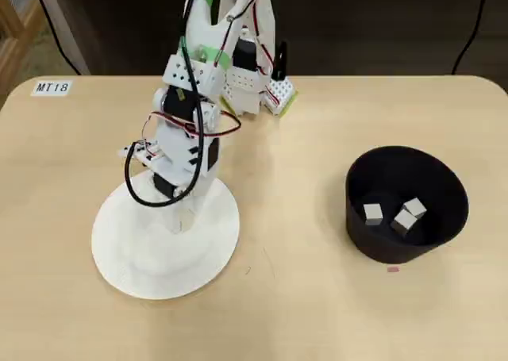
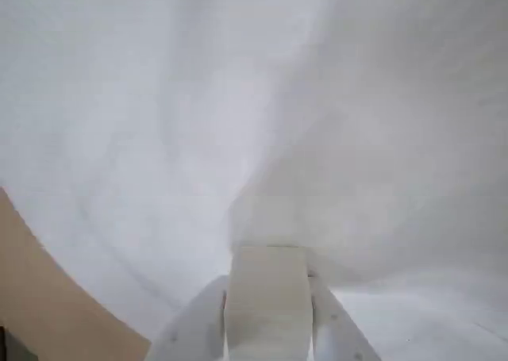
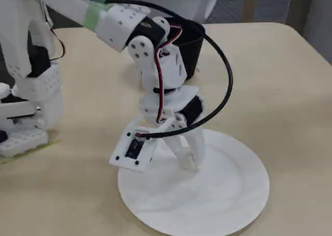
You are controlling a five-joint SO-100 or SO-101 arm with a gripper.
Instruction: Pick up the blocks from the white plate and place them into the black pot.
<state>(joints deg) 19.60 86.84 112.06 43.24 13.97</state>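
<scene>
Over the large flat white round plate [image 1: 119,258], the white five-joint arm [image 1: 202,67] is bending forward from its base at the far edge of the pale wooden surface [image 1: 302,313], upper link sloping down, wrist folded so the gripper [image 3: 188,161] is pointing almost straight down. Its tips are sitting at the plate's face, toward the plate's far side in the fixed view. Red and black cables [image 3: 223,80] are looping loosely round the wrist joints.

Wrist view: the two white gripper fingers [image 2: 333,329] are closing narrowly on one small whitish-grey cube [image 2: 267,305], pressing against its left and right sides. The cube is sitting on or just at the plate; contact underneath cannot be told. Plate surface is filling nearly the whole view, with a wedge of wood showing lower left.

Overhead view: the matte black round pot [image 1: 397,246] is standing well apart from the plate, to the right. Three small whitish-grey cubes [image 1: 372,213] are lying on its floor, one alone at left, two touching at right. No other cube is showing on the uncovered part of the plate. A small label reading MT18 [image 1: 52,87] is lying at the far left corner.
</scene>
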